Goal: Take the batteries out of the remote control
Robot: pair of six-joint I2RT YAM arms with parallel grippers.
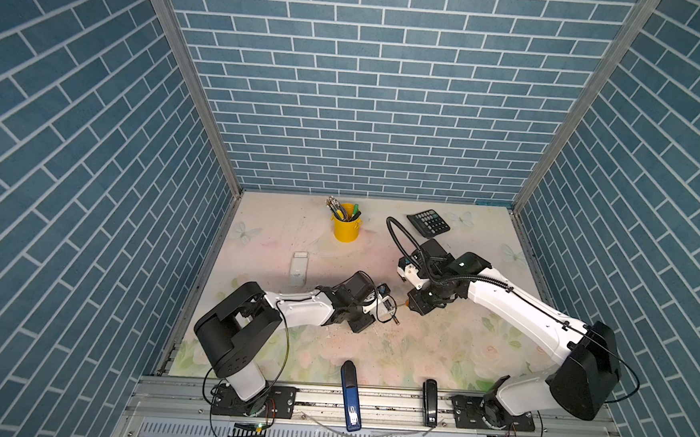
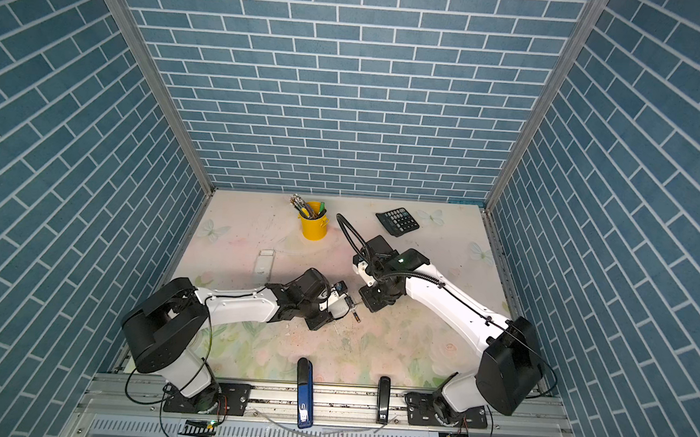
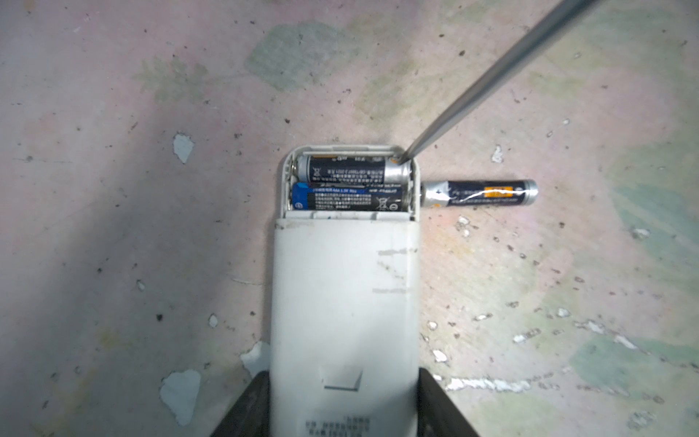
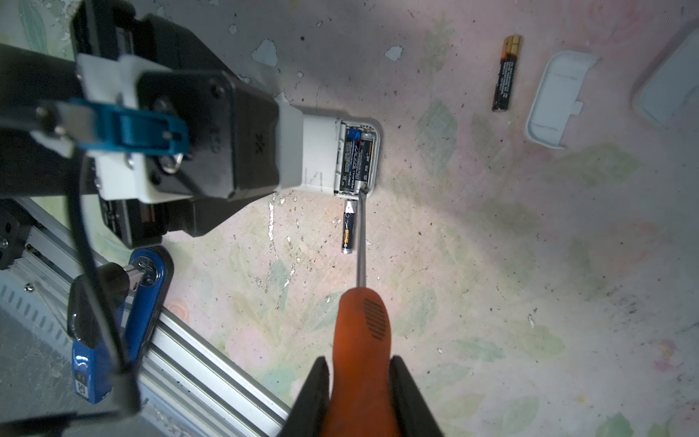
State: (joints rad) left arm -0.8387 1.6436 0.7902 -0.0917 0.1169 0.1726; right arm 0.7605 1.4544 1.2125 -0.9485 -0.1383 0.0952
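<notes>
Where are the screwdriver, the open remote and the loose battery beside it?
screwdriver (image 4: 361,336), right wrist view, orange handle.
remote (image 3: 340,295), left wrist view, white back.
loose battery (image 3: 480,193), left wrist view, its middle.

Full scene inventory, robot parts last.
remote control: one, white, compartment open, table centre
battery cover: one, white, on table
batteries: four, dark; two in compartment, one beside remote control, one gold-ended near battery cover
screwdriver: one, orange handle, tip at a seated battery's end
white remote-like device: one, table's left
pen holder: one, yellow, back
calculator: one, black, back right
staplers: two, blue and black, front edge
left hand: black, shut on remote control
right hand: black, shut on screwdriver
</notes>
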